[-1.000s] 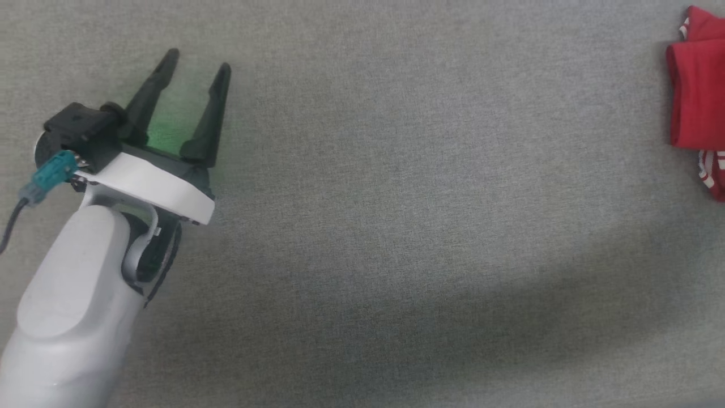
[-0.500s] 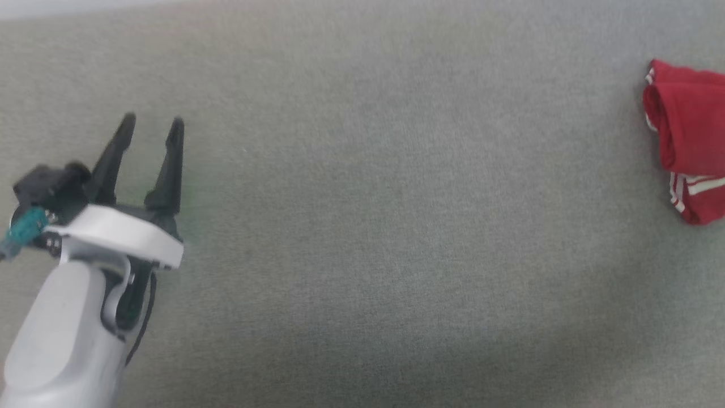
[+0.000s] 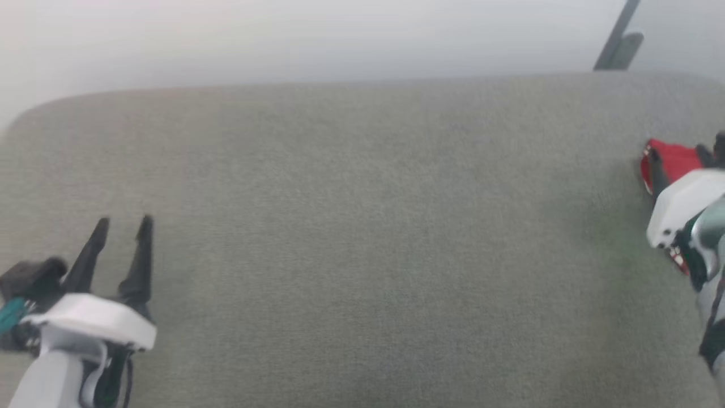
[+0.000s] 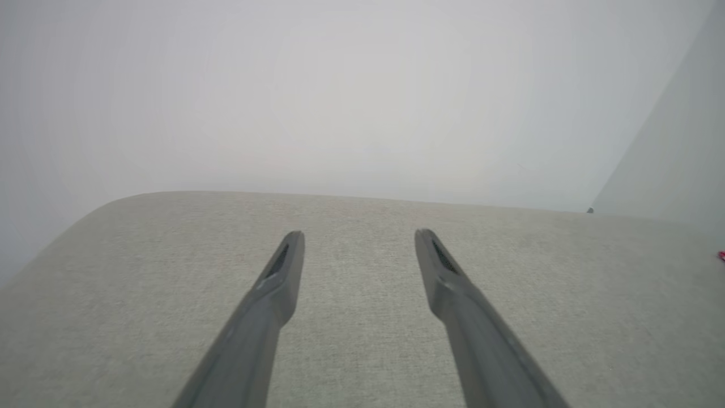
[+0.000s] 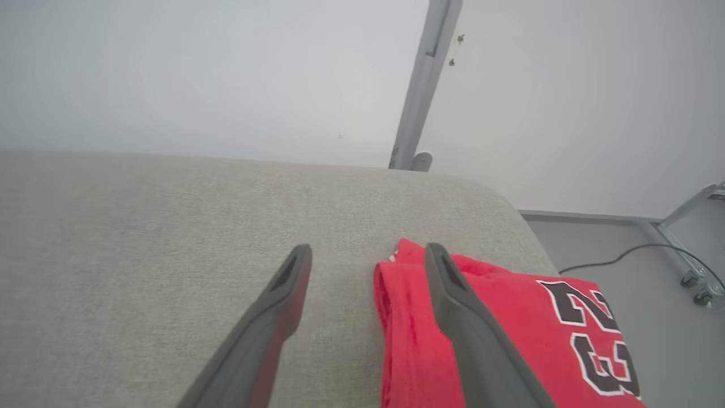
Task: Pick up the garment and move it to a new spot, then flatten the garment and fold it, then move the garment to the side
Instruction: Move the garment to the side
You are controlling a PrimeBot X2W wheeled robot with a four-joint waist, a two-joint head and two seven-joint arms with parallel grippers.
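Note:
The red garment [image 5: 527, 334] lies folded at the right end of the grey fabric table [image 5: 170, 238], its black "23" print facing up. My right gripper [image 5: 367, 252] stands open above the garment's left edge, one finger over red cloth and the other over bare table, holding nothing. In the head view the garment [image 3: 674, 158] peeks out behind my right gripper [image 3: 682, 156] at the far right edge. My left gripper [image 3: 122, 225] is open and empty at the lower left, and its own view shows the left gripper [image 4: 359, 238] over bare table.
The table's far edge [image 3: 340, 85] and rounded left corner meet a pale wall. A grey metal post [image 5: 422, 85] rises behind the table's right end. Past that end, a cable [image 5: 617, 258] and a wheeled frame [image 5: 694, 277] lie on the floor.
The head camera has tilted up, bringing the table's far edge and wall into view. My right gripper has come into view at the right edge, over the garment.

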